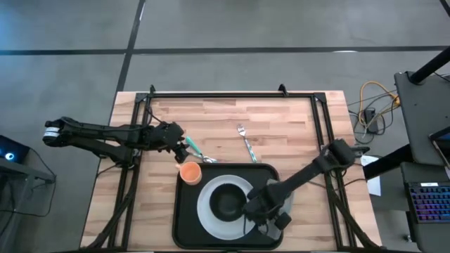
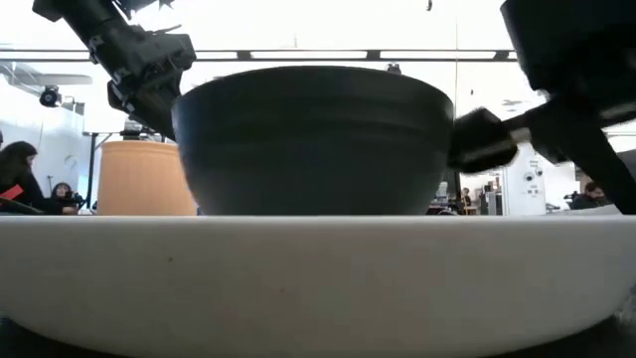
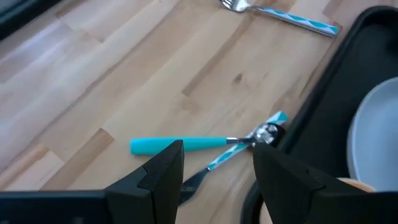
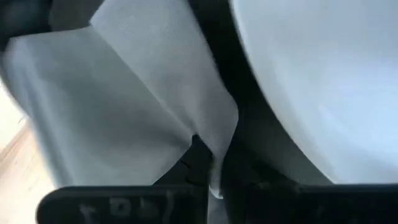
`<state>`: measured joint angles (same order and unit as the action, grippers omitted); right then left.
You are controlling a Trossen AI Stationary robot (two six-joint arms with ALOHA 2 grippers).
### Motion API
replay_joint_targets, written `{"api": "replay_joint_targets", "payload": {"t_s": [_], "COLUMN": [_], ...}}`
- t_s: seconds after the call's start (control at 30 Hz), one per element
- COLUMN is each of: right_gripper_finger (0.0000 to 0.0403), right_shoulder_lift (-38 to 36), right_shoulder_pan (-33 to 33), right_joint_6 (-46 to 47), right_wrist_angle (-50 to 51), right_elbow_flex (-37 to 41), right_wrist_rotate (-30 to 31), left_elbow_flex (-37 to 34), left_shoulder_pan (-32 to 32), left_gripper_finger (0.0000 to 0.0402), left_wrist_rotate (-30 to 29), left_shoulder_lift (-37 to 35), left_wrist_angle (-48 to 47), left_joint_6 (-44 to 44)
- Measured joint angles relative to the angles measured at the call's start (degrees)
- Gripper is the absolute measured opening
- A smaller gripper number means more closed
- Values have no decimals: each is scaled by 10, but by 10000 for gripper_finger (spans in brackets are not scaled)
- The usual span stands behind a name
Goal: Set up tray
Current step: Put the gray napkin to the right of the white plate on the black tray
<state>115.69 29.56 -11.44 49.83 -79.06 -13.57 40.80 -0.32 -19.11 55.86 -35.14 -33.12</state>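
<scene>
Two arms work over a wooden table. On its near half lies the tray, black and low-rimmed, carrying a white plate with a dark bowl at its centre. At the tray's 10 o'clock corner stands an orange cup.

Off that corner, the left gripper hangs over bare wood with its jaws spread and nothing between them. Just ahead of them lie a teal-handled utensil and a second utensil with a patterned handle, crossed near the tray's rim. At 12 o'clock from the tray, its handle end almost at the rim, lies a fork with a blue patterned handle.

At about 4 o'clock of the plate, the right gripper sits low over the tray, jaws pressed together on the edge of a grey napkin, which lies beside the plate's rim.
</scene>
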Motion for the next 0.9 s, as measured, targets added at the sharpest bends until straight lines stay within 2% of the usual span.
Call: {"api": "replay_joint_targets", "payload": {"t_s": [0.13, 0.27, 0.4, 0.63, 0.73, 0.9], "right_gripper_finger": [18, 45, 83, 142, 158, 175], "right_shoulder_lift": [22, 23, 21, 18, 9, -20], "right_shoulder_pan": [13, 13, 13, 13, 14, 15], "right_joint_6": [26, 18, 13, 70, 158, 397], "right_wrist_angle": [3, 5, 5, 27, 25, 25], "right_elbow_flex": [-33, -48, -59, -73, -77, -70], "right_wrist_rotate": [38, 75, 79, 80, 112, 175], "left_elbow_flex": [0, 0, 0, 0, 0, 0], "left_shoulder_pan": [0, 0, 0, 0, 0, 0], "left_gripper_finger": [173, 173, 173, 173, 173, 173], "left_wrist_rotate": [25, 32, 31, 31, 31, 31], "left_shoulder_lift": [0, 0, 0, 0, 0, 0], "left_wrist_angle": [-4, -11, -26, -58, -66, -64], "left_joint_6": [0, 0, 0, 0, 0, 0]}}
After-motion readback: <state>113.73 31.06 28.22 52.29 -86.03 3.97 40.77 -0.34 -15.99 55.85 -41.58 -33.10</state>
